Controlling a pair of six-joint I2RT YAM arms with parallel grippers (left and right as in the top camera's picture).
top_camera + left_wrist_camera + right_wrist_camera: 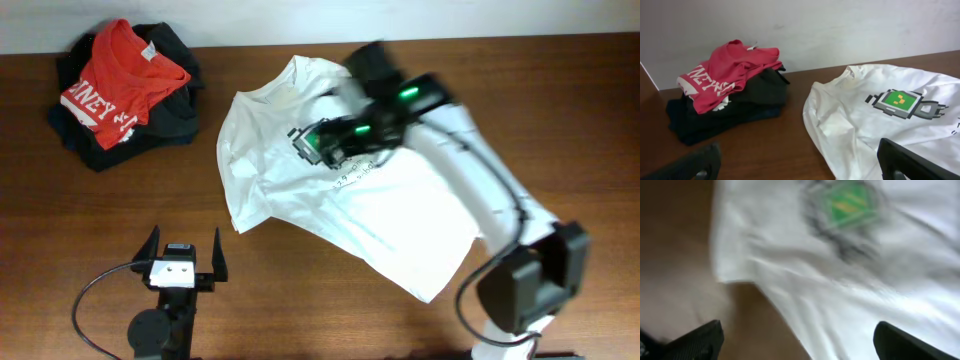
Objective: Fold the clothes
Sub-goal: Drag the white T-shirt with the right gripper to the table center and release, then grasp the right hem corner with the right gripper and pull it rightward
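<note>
The white T-shirt (340, 210) lies spread on the wooden table, its green-and-black print (313, 142) facing up. It also shows in the left wrist view (880, 125) and the right wrist view (865, 290), both with the print (900, 101) (847, 205). My right gripper (368, 68) is blurred by motion above the shirt's upper right part, close to the print. Its fingers are wide open and empty (800, 345). My left gripper (182, 245) is open and empty (800, 170), well above the table at the front, beside the shirt's left edge.
A red T-shirt (120, 80) (725, 70) lies on a pile of dark garments (170, 115) (735, 112) at the back left. A pale wall (815, 25) runs along the table's far edge. The right arm's base (525, 290) stands at the front right.
</note>
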